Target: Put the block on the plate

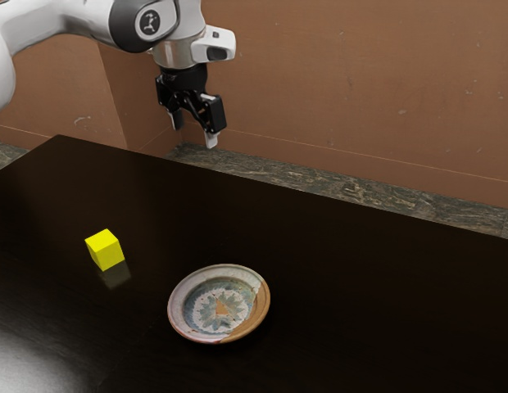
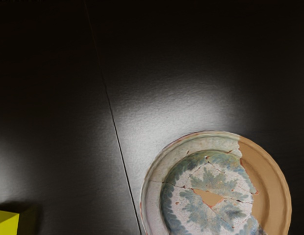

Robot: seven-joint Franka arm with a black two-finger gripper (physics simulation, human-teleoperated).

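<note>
One yellow block (image 1: pixel 105 250), probably light and stiff, wants gripping by two opposite side faces, midway up, and the empty tool (image 1: pixel 193 131) hangs with fingers apart

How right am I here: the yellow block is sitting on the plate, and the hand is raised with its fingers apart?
One part is wrong: the yellow block isn't on the plate. The exterior view shows it on the dark table, with a gap between it and the plate. The hand is indeed raised, fingers apart.
</note>
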